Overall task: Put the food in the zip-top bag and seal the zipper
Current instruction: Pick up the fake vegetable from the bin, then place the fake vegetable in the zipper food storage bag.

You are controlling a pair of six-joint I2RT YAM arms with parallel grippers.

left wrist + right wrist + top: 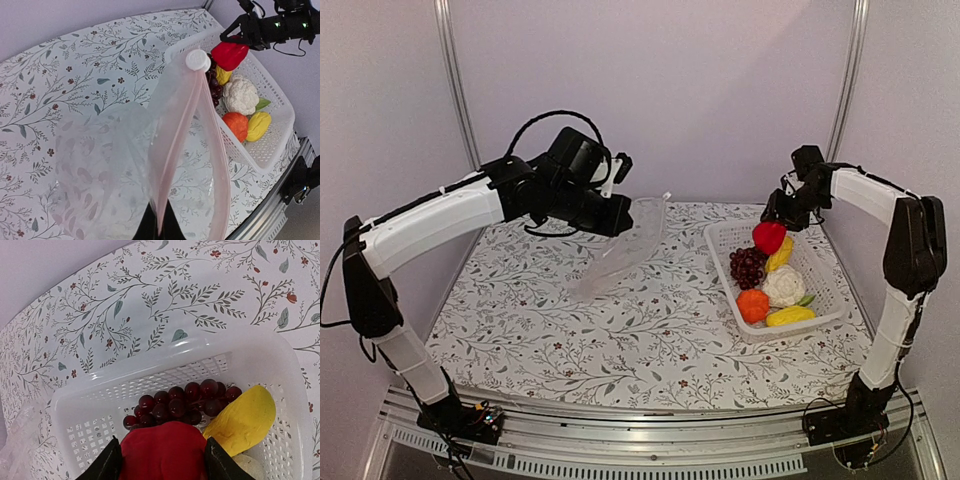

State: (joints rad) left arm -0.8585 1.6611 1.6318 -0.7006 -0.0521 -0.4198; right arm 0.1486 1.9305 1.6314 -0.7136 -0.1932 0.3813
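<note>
My left gripper (618, 214) is shut on the mouth edge of the clear zip-top bag (620, 252) and holds it up off the table; the pink zipper strip (176, 145) runs from my jaws up to a white slider (198, 60), and the mouth gapes open. My right gripper (772, 222) is shut on the red pepper (769, 237), held just above the white mesh basket (820, 262). In the basket lie the dark grape bunch (747, 266), white cauliflower (783, 285), an orange fruit (752, 305) and yellow pieces (790, 316). The pepper (162, 450) fills the jaws in the right wrist view.
The basket stands at the table's right side (280, 107). The floral tablecloth (550, 320) covers the table. A metal rail (620, 420) runs along the near edge. Grey walls close in the back and sides.
</note>
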